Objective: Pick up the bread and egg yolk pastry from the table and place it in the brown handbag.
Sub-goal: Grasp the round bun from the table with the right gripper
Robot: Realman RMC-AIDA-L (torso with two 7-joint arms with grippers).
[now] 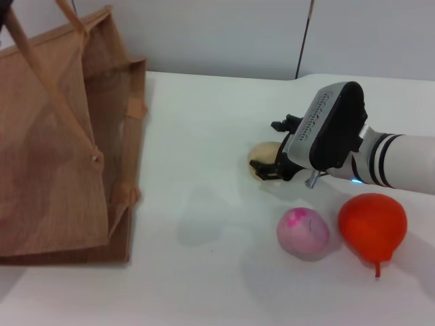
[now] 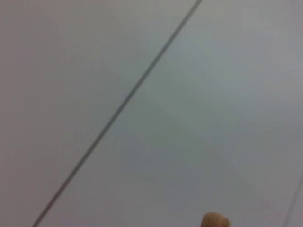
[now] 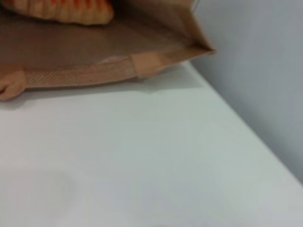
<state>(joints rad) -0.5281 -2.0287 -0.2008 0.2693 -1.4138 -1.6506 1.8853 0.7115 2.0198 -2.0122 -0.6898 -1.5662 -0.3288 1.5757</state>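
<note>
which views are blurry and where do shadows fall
Head view: fairly sharp, with soft shadows on the table beside the brown handbag and under the pink bun and red fruit. Right wrist view: soft throughout, the bread smeared inside the bag. Left wrist view: blurred, nearly featureless wall.

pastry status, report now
Right gripper at the pastry, fingers either side, grip unconfirmed. Bread already in bag. Left arm unseen. Path to bag clear.

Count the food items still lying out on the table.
3. The egg yolk pastry sits at the right gripper; the pink bun lies nearer the robot, the orange-red fruit beside it. The bread is already inside the brown handbag.
</note>
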